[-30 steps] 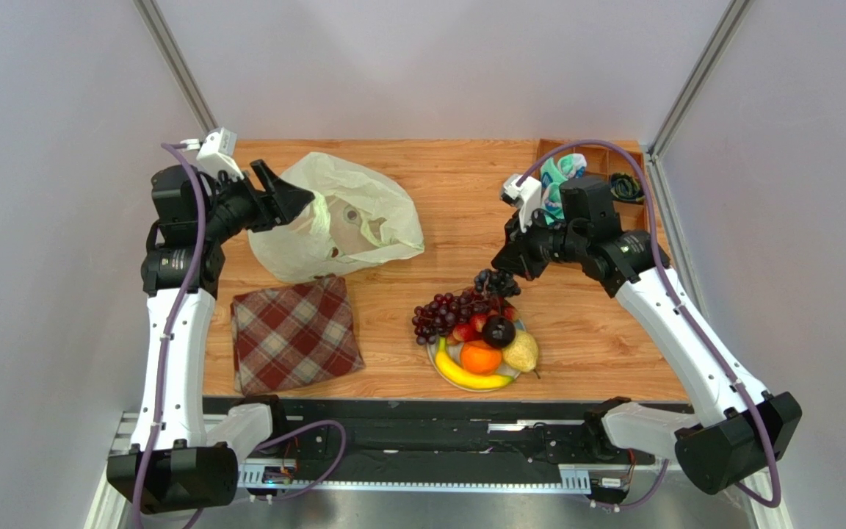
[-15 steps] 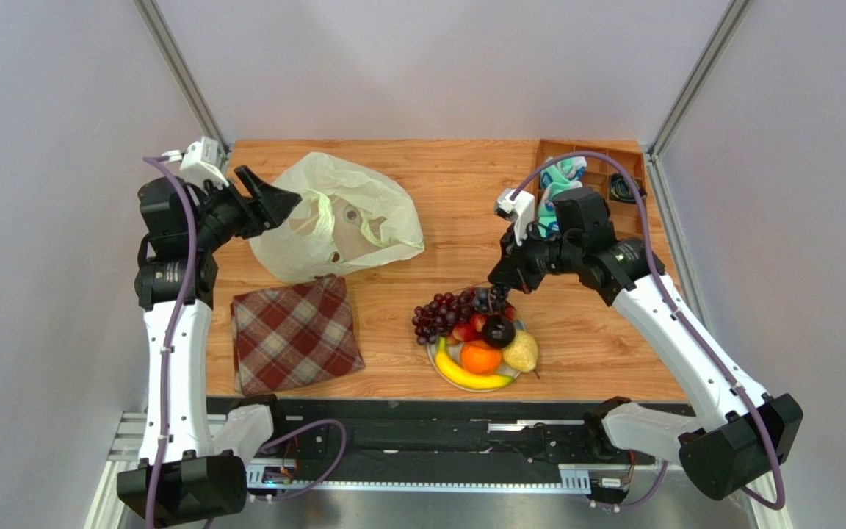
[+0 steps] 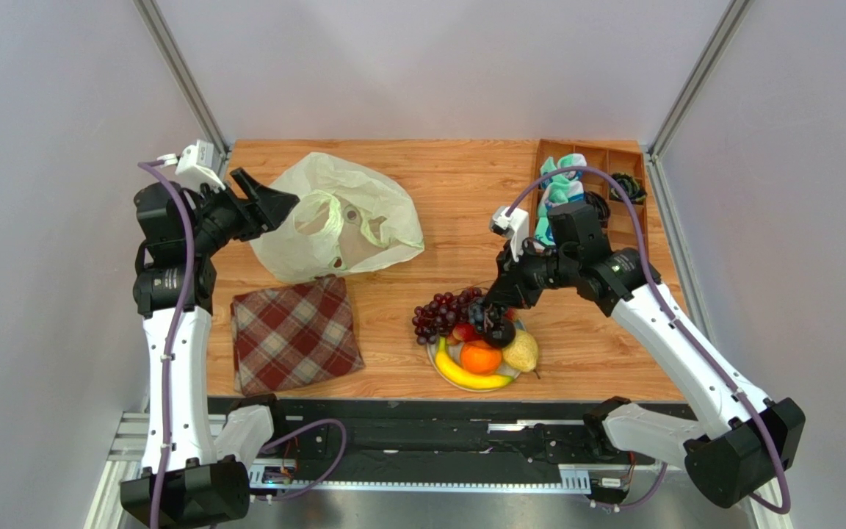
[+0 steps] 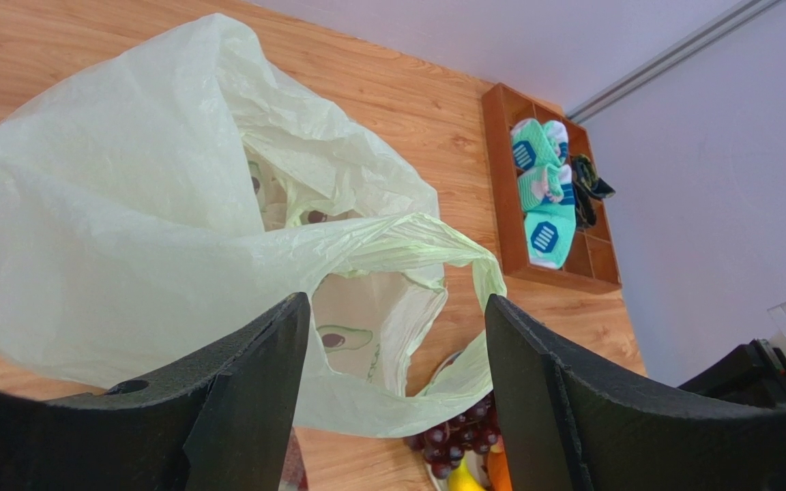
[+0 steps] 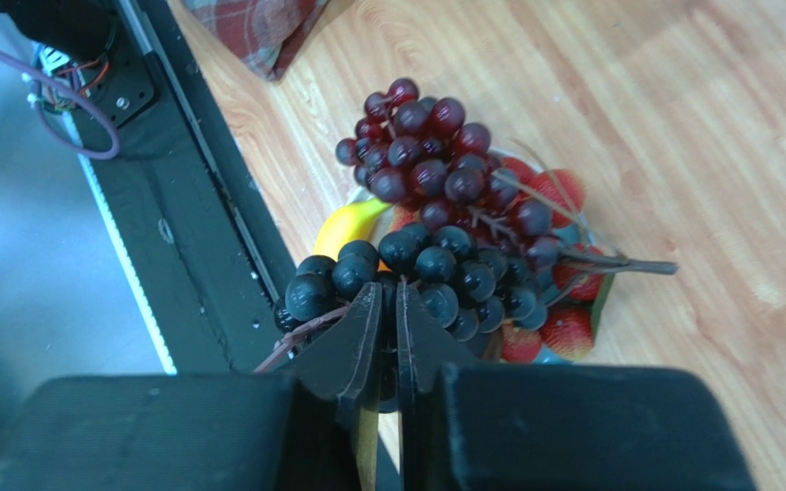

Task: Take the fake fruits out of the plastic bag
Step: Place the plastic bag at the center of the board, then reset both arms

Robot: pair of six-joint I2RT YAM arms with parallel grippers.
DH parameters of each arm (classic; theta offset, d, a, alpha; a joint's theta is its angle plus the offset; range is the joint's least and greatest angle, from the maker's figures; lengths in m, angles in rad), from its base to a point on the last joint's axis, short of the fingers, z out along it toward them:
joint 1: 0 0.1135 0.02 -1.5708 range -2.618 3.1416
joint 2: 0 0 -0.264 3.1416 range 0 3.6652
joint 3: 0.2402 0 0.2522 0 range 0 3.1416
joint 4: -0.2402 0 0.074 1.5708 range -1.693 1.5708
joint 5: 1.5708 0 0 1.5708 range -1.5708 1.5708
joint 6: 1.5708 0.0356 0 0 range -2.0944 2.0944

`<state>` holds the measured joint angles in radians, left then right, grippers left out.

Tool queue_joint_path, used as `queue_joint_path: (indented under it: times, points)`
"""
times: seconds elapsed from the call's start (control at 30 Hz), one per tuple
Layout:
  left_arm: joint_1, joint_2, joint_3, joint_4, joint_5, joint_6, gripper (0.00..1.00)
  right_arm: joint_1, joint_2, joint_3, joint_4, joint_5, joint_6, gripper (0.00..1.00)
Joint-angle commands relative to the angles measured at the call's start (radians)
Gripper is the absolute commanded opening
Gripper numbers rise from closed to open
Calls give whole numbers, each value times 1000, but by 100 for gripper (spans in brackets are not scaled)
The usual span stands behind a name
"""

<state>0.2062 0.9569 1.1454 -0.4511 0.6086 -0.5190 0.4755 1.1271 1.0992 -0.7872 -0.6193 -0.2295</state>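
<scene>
Woodgrain table (image 3: 461,182), crinkly translucent bag (image 3: 367,209)

No word, number or brand can be read anywhere. On the plastic bag (image 4: 110,225), just beyond the left fingers (image 4: 248,399), small dark print is seen, yet no letters are made out. Blue patches on the teal socks (image 4: 543,210), farther off, are too small.

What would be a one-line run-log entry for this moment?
left gripper: open, empty, facing bag | right gripper: shut on dark grapes, beside red grapes | bag: mouth open
</scene>
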Motion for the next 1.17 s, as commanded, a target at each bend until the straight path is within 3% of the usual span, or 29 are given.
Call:
queue_joint_path:
  times: [0.0, 0.17, 0.47, 0.67, 0.73, 0.77, 0.93, 1.13]
  points:
    - [9, -14, -4, 46, 23, -13, 72, 15, -47, -21, -6, -45, 35, 20]
    - [9, -15, -18, 57, 29, -18, 72, 18, -65, -10, -52, -24, 25, 49]
    - [10, 5, -7, 69, 37, -27, 72, 11, -18, 51, 9, 124, 64, 64]
    - [9, 26, 20, 16, -4, 52, 82, -44, 2, 94, 72, 459, 116, 91]
    - [9, 29, 51, -30, -46, 109, 88, -113, 25, 96, 104, 600, 160, 98]
    - [9, 28, 60, -46, -61, 129, 99, -167, 34, 97, 114, 654, 182, 100]
    - [9, 11, 109, -136, -150, 220, 99, -224, 22, 12, 204, 941, 272, 100]
    - [9, -10, 129, -156, -191, 247, 99, -224, -85, -68, 200, 824, 279, 100]
